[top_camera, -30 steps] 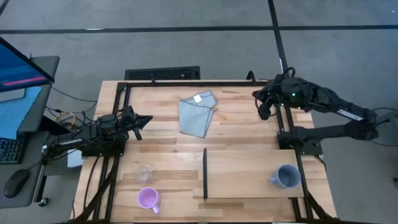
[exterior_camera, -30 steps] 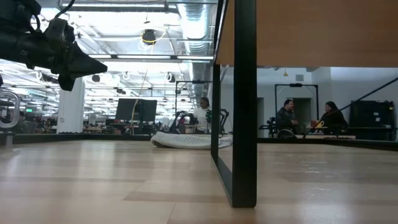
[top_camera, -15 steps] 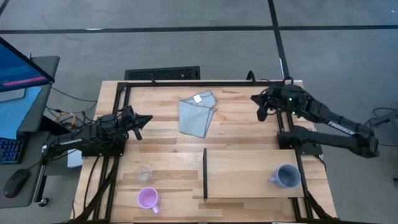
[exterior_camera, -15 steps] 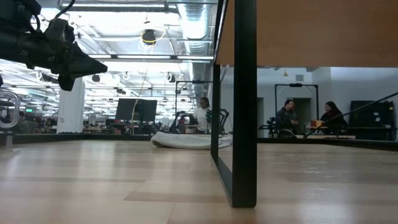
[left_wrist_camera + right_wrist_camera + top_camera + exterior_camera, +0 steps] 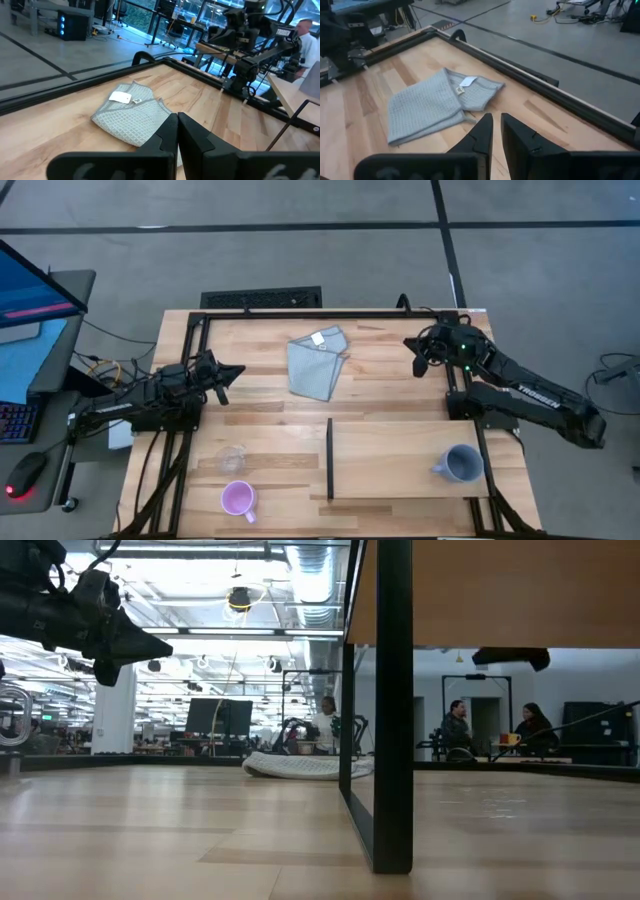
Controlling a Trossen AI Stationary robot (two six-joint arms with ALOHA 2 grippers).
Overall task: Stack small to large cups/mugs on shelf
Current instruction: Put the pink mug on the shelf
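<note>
The grey-blue mug (image 5: 461,464) stands upright on the right end of the light-wood shelf (image 5: 395,460), whose black divider strip (image 5: 330,458) runs along its left end. The pink-purple mug (image 5: 237,499) and the clear cup (image 5: 232,457) stand on the tabletop at the near left. My left gripper (image 5: 234,372) is shut and empty above the table's left side, well behind the clear cup. My right gripper (image 5: 413,344) is slightly open and empty at the far right, behind the shelf. The left wrist view shows that arm's own fingers together; the right (image 5: 495,127) wrist view shows a small gap between its fingers.
A folded light-blue cloth (image 5: 318,363) lies at the far middle of the table, between the two grippers; it also shows in the left wrist view (image 5: 132,117) and the right wrist view (image 5: 432,105). A black frame (image 5: 300,312) edges the table. People sit in the room behind.
My right arm has swung in and come down, its far links now lying nearer the table's right edge. Its gripper has dropped and now shows in the low view. Nothing else has moved.
</note>
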